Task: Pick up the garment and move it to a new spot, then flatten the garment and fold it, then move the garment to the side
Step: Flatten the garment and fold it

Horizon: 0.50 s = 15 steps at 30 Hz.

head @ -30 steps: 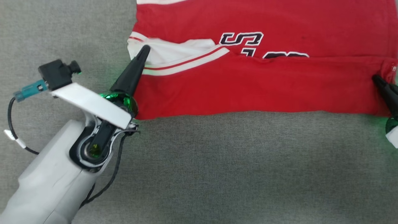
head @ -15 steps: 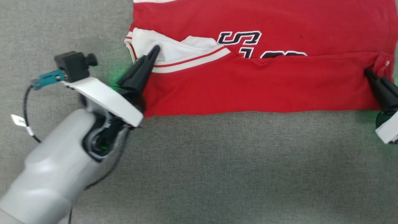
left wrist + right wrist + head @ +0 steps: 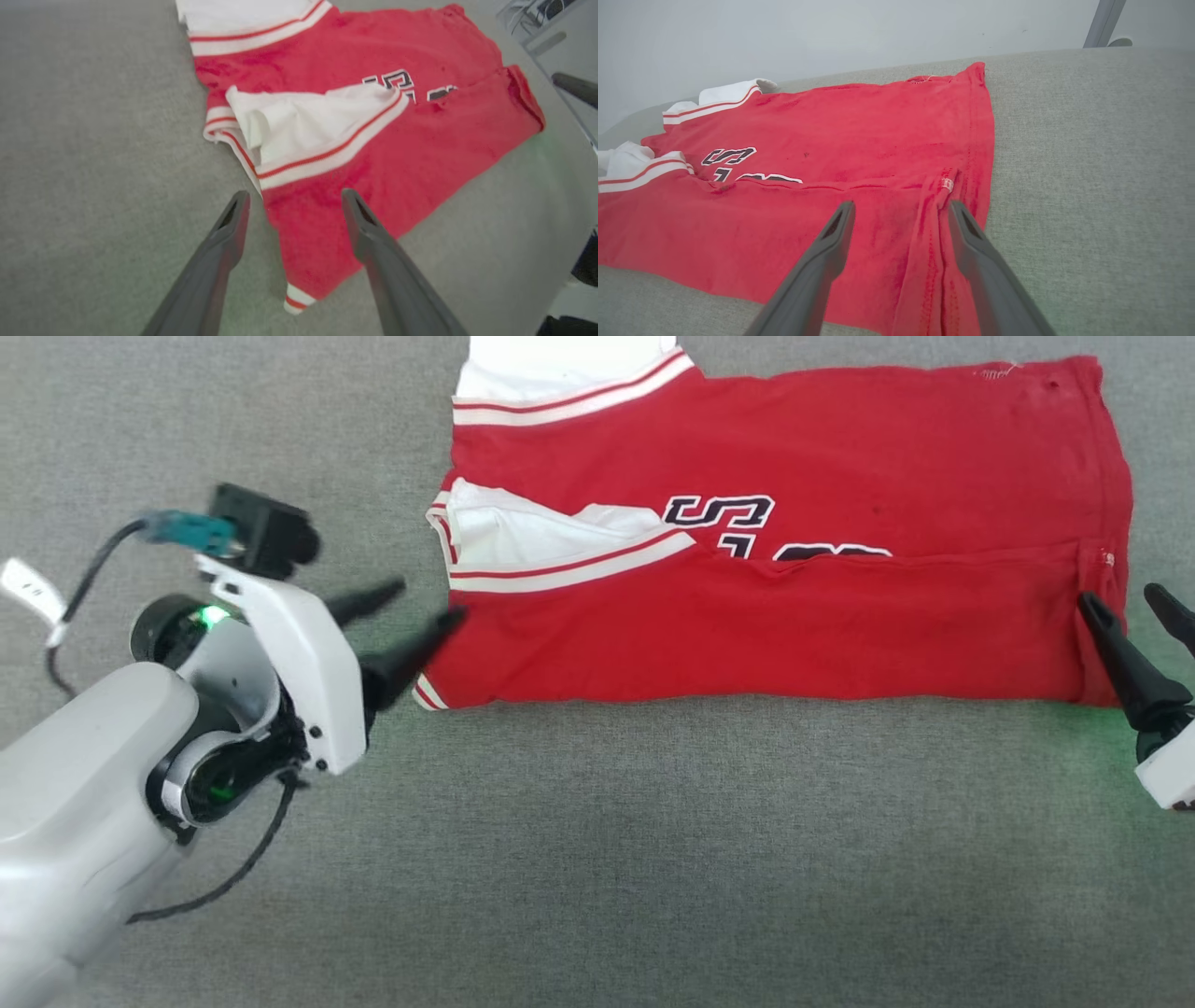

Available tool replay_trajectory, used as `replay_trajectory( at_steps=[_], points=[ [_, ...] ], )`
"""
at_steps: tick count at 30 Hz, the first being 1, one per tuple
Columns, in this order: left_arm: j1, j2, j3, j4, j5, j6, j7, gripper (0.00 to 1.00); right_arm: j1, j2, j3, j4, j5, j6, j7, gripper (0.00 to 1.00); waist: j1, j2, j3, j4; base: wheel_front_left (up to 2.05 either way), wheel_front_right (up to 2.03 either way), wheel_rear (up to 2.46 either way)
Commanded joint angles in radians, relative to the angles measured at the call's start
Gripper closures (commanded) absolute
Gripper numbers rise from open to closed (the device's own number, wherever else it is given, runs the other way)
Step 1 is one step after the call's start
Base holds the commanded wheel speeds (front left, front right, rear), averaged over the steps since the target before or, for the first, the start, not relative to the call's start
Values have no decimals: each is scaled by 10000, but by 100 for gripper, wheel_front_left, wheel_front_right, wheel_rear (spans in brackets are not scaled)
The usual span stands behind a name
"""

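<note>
Nearest me is bare counter (image 3: 653, 849), then the near edge of the garment (image 3: 794, 597), which lies flat in the middle of the grey surface. The left tool (image 3: 432, 598) sits at the garment's left end, fingers spread, holding nothing. In its wrist view (image 3: 295, 193) the fingers straddle the edge just below the rumpled white sleeve (image 3: 303, 126). The right tool (image 3: 1117, 594) is at the garment's right end, also spread and empty, with the doubled hem (image 3: 941, 219) between its fingers in the wrist view.

The near part of the garment is turned up over the lettering (image 3: 719, 513), so I judge we are mid-fold. To do the next fold well, I'd close both tools on the creased near edge at matching points. I'd lift them together and keep the cloth taut so the crease runs straight (that loose sleeve wants tucking first).

The long axis runs left to right. The sleeves point to my left and the hem to my right, and a second white sleeve (image 3: 560, 364) lies at the garment's far left corner.
</note>
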Motion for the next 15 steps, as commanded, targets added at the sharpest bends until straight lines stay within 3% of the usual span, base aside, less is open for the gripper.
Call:
replay_trajectory(
  at_steps=[1, 7, 11, 12, 13, 15],
  points=[
    [-189, 164, -166, -344, -197, 229, 744, 0, 88, 80, -17, -43, -45, 0, -43, 0, 0, 0, -58, -11, 0, 0, 0],
    [-499, 513, -649, -1010, -1225, 1339, 3685, 0, -124, 326, 89, -415, -107, 0, 45, 0, 0, 0, 288, -575, 0, 0, 0],
    [-412, 536, -871, -595, -1727, 1441, 4595, 0, -242, 411, 100, -450, -108, 0, 1, 0, 0, 0, 538, -939, 0, 0, 0],
    [-340, 499, -933, -516, -1861, 1438, 4809, 8, -267, 408, 93, -434, -107, 0, -24, 0, 0, 0, 591, -1007, 0, 0, 0],
    [-289, 462, -978, -484, -1902, 1391, 4947, 25, -279, 418, 106, -423, -100, 0, -54, 0, 0, 0, 638, -1077, 0, 0, 0],
    [-303, 422, -944, -397, -1949, 1355, 4931, 89, -271, 394, 128, -419, -92, 0, -102, 0, 0, 0, 726, -1185, 0, 0, 0]
  ],
)
